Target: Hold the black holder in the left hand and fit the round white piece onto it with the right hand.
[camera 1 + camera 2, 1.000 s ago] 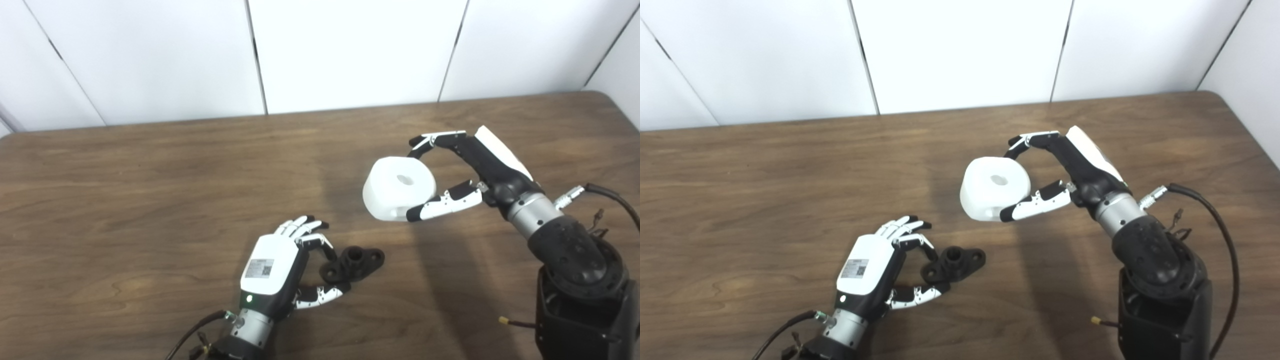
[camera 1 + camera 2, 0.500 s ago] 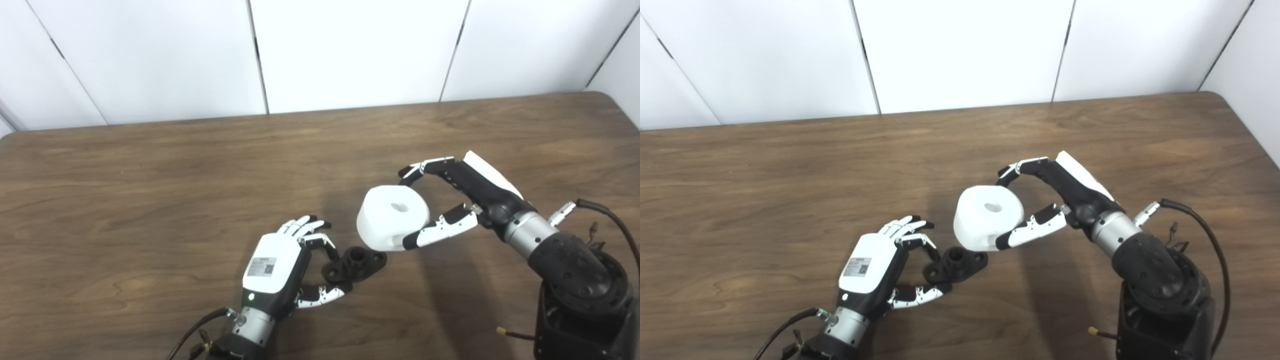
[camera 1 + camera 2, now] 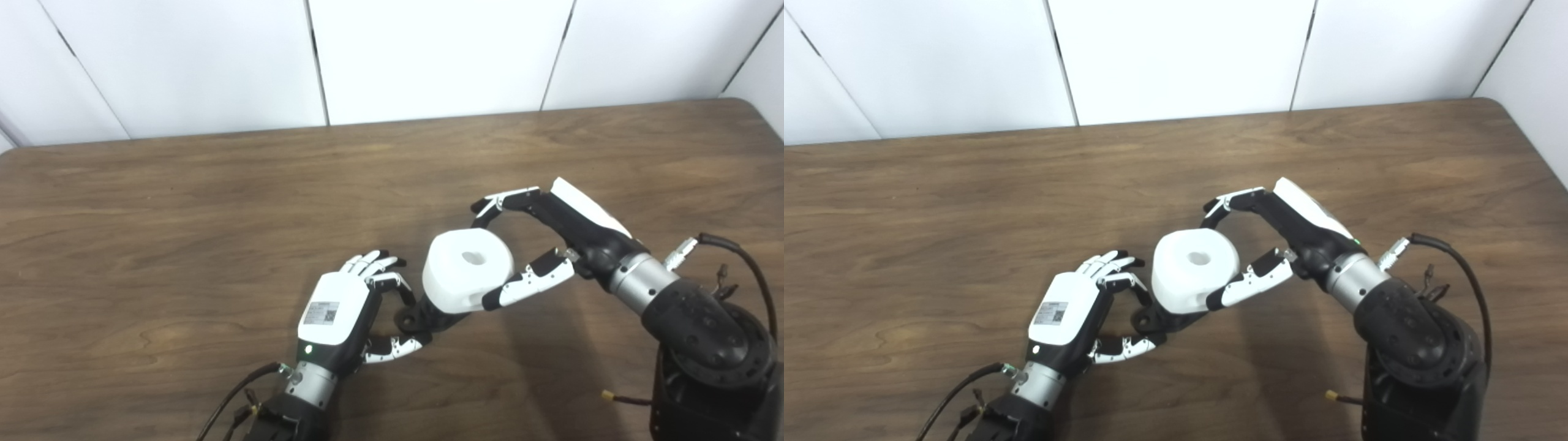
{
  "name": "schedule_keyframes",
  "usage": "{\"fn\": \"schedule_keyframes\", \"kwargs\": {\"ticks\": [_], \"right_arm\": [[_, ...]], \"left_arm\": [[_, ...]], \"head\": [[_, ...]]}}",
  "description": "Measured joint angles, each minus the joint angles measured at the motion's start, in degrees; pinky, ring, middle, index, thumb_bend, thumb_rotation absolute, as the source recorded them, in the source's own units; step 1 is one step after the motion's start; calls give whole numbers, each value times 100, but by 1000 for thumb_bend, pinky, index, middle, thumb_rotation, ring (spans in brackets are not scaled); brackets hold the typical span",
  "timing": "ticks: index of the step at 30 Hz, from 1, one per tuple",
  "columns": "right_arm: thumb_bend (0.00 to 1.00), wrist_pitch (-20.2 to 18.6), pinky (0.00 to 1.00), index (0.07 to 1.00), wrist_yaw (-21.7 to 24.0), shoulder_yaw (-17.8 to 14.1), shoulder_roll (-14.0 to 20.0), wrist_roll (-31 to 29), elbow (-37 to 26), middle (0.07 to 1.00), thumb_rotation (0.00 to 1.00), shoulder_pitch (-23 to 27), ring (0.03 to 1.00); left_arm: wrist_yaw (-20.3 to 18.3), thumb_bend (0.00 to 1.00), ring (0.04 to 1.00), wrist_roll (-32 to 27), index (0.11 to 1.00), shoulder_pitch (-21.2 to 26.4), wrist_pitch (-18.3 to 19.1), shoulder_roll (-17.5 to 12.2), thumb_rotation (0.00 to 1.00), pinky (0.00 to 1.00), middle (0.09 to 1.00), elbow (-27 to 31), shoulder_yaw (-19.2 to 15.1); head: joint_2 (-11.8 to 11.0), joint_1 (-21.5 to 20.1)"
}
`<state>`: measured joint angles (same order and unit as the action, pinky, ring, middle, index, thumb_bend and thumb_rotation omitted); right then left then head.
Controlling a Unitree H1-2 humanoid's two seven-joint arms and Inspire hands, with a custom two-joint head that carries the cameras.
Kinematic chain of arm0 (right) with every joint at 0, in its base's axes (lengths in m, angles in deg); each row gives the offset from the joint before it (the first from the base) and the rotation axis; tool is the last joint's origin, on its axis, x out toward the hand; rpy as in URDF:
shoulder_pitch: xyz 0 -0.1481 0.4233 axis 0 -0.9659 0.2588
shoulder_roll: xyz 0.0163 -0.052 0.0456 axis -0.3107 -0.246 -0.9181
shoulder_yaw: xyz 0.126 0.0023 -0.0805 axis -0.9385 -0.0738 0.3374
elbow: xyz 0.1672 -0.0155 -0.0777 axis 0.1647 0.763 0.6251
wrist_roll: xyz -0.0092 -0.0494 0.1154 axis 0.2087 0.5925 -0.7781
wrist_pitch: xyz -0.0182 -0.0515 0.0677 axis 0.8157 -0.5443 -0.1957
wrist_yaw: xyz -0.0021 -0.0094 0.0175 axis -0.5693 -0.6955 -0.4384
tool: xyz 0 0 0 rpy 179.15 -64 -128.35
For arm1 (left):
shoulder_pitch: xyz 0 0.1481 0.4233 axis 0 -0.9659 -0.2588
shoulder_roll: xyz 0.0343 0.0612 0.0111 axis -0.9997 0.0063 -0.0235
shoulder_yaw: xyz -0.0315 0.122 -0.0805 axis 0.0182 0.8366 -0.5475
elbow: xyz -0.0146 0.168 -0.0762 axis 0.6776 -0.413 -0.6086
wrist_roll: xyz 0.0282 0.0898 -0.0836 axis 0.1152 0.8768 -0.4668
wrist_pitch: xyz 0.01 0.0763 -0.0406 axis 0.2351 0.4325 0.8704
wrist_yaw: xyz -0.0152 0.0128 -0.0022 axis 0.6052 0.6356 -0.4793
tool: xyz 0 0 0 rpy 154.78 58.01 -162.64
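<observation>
The black holder (image 3: 422,320) lies on the wooden table (image 3: 184,202), mostly hidden under the round white piece (image 3: 468,278). My left hand (image 3: 343,315) pinches the holder's near-left end between fingers and thumb. My right hand (image 3: 551,242) is shut on the white piece, which has a hole in its top, and carries it directly over the holder. Whether the piece touches the holder's post is hidden. In the right eye view the piece (image 3: 1195,278) covers all but the holder's left end and near edge (image 3: 1151,321).
A black cable (image 3: 744,269) loops from the right wrist over the table's right side. White wall panels (image 3: 429,55) stand behind the far edge. The table's rounded far-right corner (image 3: 744,104) is in view.
My right hand has carried the white piece down and to the left, from above the table's middle right to over the holder. The left hand has stayed on the holder.
</observation>
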<state>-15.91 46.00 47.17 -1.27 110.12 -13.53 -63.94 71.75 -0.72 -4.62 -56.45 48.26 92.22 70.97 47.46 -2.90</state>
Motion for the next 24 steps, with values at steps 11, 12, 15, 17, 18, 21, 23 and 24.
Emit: {"fn": "schedule_keyframes", "kwargs": {"ticks": [11, 12, 15, 17, 18, 21, 23, 24], "right_arm": [[522, 1, 868, 483, -436, 432, 5, 55, 10, 814, 137, -117, 913], [522, 2, 867, 483, -502, 502, 29, 55, 17, 815, 136, -131, 915], [522, 28, 866, 483, -784, 661, 87, 41, 40, 820, 135, -218, 921], [523, 56, 862, 483, -1009, 754, 136, 14, 72, 824, 135, -298, 926], [523, 71, 860, 483, -1116, 808, 185, 1, 90, 826, 135, -327, 927], [522, 147, 860, 483, -1333, 968, 338, -42, 137, 830, 136, -359, 930], [522, 165, 864, 483, -1450, 1034, 414, -70, 158, 832, 135, -359, 934], [522, 165, 866, 483, -1525, 1063, 441, -81, 169, 832, 135, -358, 934]], "left_arm": [[-54, 520, 884, 1, 488, 1, 12, -2, 48, 880, 817, 34, -4], [-59, 520, 884, 3, 488, 0, 17, -2, 48, 879, 817, 41, -4], [-62, 520, 882, 25, 488, 0, 24, -3, 48, 874, 816, 46, -3], [-63, 520, 882, 27, 488, 0, 25, -3, 49, 874, 815, 46, -3], [-64, 520, 882, 27, 488, 0, 26, -4, 49, 875, 816, 47, -3], [-65, 520, 882, 27, 488, 0, 26, -8, 49, 877, 814, 49, -3], [-65, 520, 882, 27, 488, 0, 25, -9, 49, 875, 813, 49, -3], [-65, 520, 882, 27, 488, 0, 25, -9, 49, 875, 813, 50, -3]], "head": [[18, -88], [18, -88], [18, -97], [18, -97], [18, -97], [18, -97], [18, -97], [18, -97]]}}
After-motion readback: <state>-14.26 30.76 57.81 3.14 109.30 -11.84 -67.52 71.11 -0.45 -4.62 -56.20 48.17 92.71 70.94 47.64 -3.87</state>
